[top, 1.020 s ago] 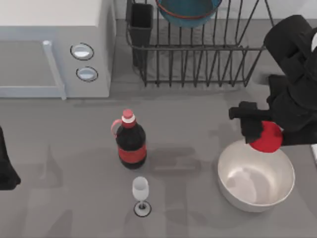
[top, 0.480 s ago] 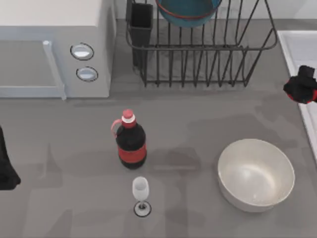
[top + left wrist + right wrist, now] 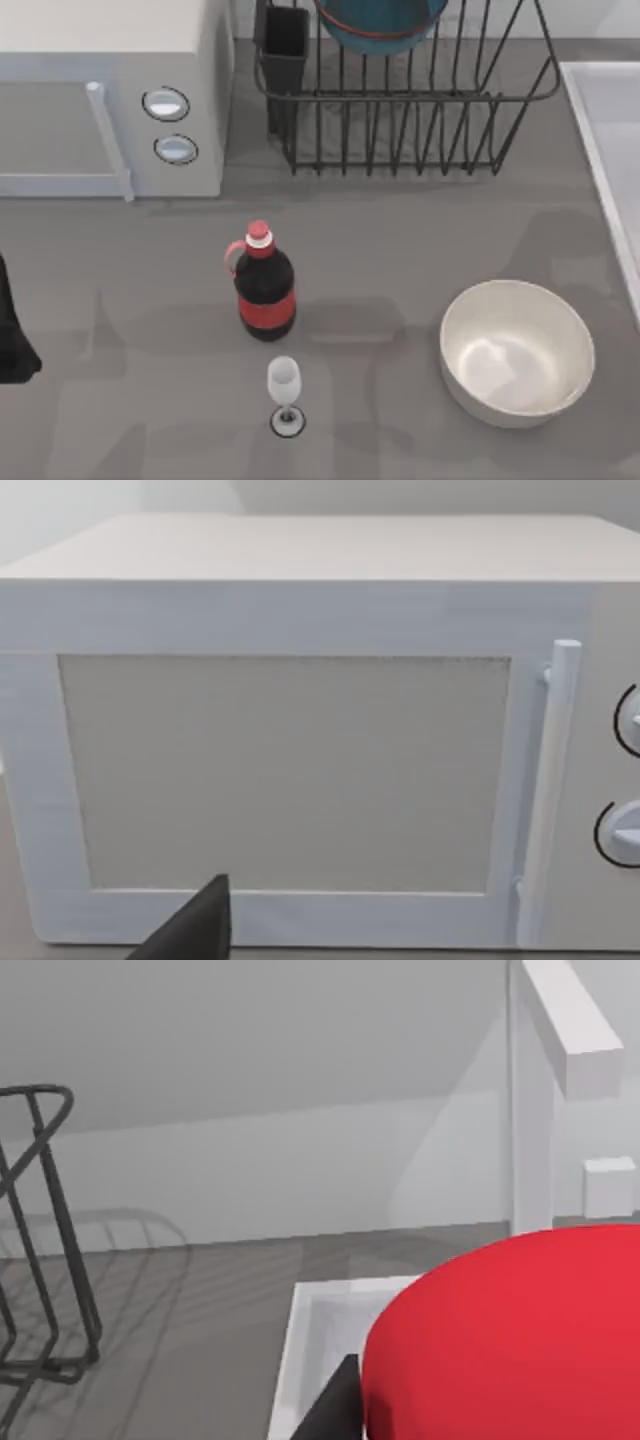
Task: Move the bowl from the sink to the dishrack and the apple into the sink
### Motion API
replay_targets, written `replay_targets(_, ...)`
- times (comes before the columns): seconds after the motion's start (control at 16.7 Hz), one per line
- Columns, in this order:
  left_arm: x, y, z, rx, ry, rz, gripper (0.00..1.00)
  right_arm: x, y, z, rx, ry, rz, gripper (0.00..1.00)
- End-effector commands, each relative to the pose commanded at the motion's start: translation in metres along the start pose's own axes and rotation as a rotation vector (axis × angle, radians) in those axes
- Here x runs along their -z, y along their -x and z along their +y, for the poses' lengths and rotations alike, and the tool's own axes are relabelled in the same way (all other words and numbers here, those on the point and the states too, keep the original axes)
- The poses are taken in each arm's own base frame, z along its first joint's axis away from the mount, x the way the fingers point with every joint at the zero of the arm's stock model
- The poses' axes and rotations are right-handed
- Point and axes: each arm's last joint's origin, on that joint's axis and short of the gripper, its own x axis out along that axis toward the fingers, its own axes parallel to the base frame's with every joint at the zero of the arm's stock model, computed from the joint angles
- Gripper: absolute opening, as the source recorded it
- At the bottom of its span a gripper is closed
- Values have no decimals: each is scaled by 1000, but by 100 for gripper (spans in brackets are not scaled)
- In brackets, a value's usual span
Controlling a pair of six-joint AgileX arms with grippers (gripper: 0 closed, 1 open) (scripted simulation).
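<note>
The bowl (image 3: pixel 381 24), teal-blue with a thin red-orange rim line, sits in the dishrack (image 3: pixel 405 95) at the far side of the table, only its near part in the top view. The rack's black utensil cup (image 3: pixel 285 45) stands at its left corner. The sink (image 3: pixel 607 150) lies at the right edge of the table, just right of the rack, with only its pale rim and a strip of basin visible from above.

The apple (image 3: pixel 520 1340) looms large and red close to our right wrist camera. Below and beyond it we see a corner of the sink's white rim (image 3: pixel 310 1340), with an end of the dishrack (image 3: pixel 45 1240) off to one side. A dark finger (image 3: pixel 335 1410) of our right gripper shows against the apple's edge; the apple looks held there, but we cannot tell how the fingers stand.

Our left arm (image 3: pixel 12 335) is parked at the left edge of the table, facing the white microwave (image 3: pixel 110 95); one dark fingertip (image 3: pixel 195 930) shows in its wrist view, and we cannot tell whether that gripper is apart or together.

On the table between the arms stand a dark cola bottle (image 3: pixel 264 285) with a red cap, a small wine glass (image 3: pixel 285 393) just near of it, and a large whitish bowl (image 3: pixel 516 352) toward the near right.
</note>
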Motion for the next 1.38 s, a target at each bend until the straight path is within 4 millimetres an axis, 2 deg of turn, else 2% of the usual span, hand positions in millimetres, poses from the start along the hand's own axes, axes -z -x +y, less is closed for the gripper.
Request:
replay_targets(0.18,0,0,0,0,0,0,100,-10,21,-22,72,102,-134,0)
replay_targets(0.3,0,0,0,0,0,0,100,-14,29,-30,102,141,-177,0)
replay_targets(0.78,0,0,0,0,0,0,100,-12,28,-32,106,145,-183,0)
replay_targets(1.02,0,0,0,0,0,0,100,14,16,-44,104,144,-179,0)
replay_targets(1.38,0,0,0,0,0,0,100,84,1,-57,103,152,-192,0)
